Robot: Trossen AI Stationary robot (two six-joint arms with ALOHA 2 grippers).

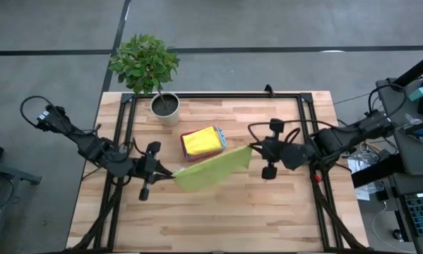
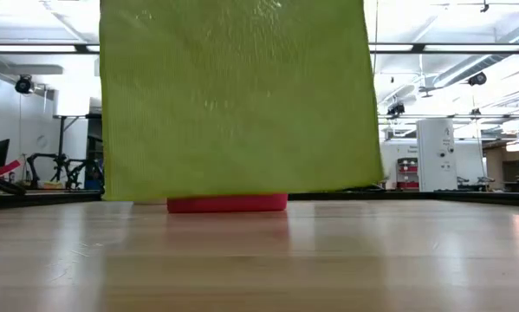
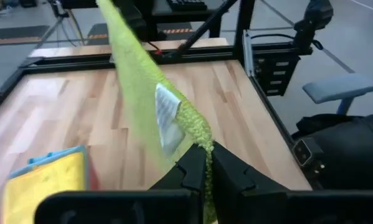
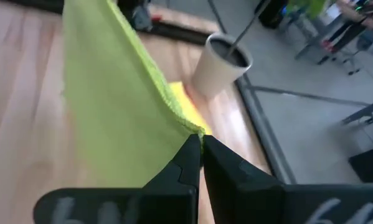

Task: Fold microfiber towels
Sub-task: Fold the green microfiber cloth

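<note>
A lime green microfiber towel point(image 1: 212, 169) hangs spread out as a sheet over the middle of the table, held up between my two grippers. My left gripper point(image 1: 171, 174) is shut on its left upper corner and my right gripper point(image 1: 253, 148) is shut on its right upper corner. In the low view the towel point(image 2: 233, 95) hangs flat, with its lower edge just above the wood. Behind it, a folded yellow towel point(image 1: 200, 141) lies on top of a teal-blue one point(image 1: 221, 134) on the pink tray point(image 2: 227, 204). My left gripper pinches one upper corner of the green towel point(image 3: 202, 135) between its two fingers, right beside the white care label point(image 3: 167, 115). The fingers come from the table's left, slanting slightly down. The towel hangs below, clear of the table, with its top edge stretched toward the other gripper. My right gripper pinches the opposite upper corner point(image 4: 197, 130) between its two fingertips. The fingers come from the table's right, slanting slightly down. The cloth hangs down from this corner, lifted clear, and its hemmed top edge point(image 4: 142, 59) runs straight away toward the left gripper.
A leafy plant in a white pot point(image 1: 165, 106) stands at the far edge, left of the tray. Black frame rails point(image 1: 123, 134) run along the table's sides. Bare wood point(image 1: 218, 219) lies on the near half of the table.
</note>
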